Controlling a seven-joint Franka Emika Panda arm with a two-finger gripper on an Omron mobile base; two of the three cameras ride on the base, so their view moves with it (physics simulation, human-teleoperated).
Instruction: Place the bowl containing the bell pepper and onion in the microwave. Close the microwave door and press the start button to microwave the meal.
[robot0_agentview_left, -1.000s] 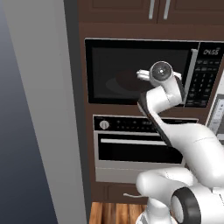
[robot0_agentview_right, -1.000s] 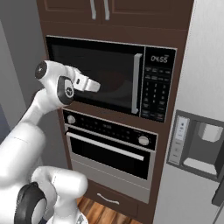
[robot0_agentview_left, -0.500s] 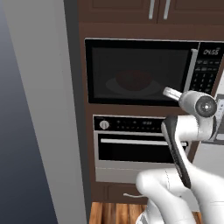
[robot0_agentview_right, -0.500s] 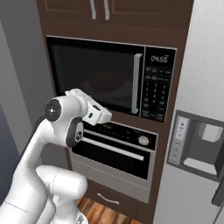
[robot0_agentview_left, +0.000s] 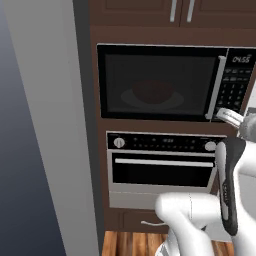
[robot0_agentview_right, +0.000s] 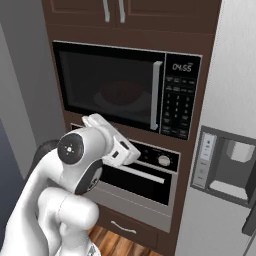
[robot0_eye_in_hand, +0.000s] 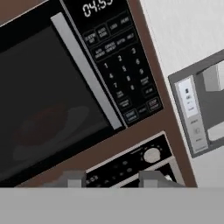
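The black microwave (robot0_agentview_left: 165, 82) is built into the brown cabinet wall, and its door (robot0_agentview_right: 110, 85) is shut, with the silver bar handle (robot0_agentview_left: 216, 87) at its right. The red bowl (robot0_agentview_left: 152, 91) shows dimly through the dark window on the white turntable; it also appears in the hand view (robot0_eye_in_hand: 41, 127). The pepper and onion cannot be made out behind the glass. The button panel (robot0_eye_in_hand: 120, 65) with its clock lies right of the handle. My gripper (robot0_eye_in_hand: 112, 180) is open and holds nothing. It hovers in front of the oven's control strip, below the panel (robot0_agentview_right: 131, 154).
A black oven (robot0_agentview_left: 160, 167) with a round dial (robot0_eye_in_hand: 152, 155) and a bar handle sits under the microwave. A fridge dispenser (robot0_agentview_right: 227, 165) is to the right, cabinet doors (robot0_agentview_right: 112, 10) are above, and a grey wall (robot0_agentview_left: 45, 125) stands on the left.
The arm has swung down and to the right, from in front of the microwave window to below the button panel. The door has stayed shut.
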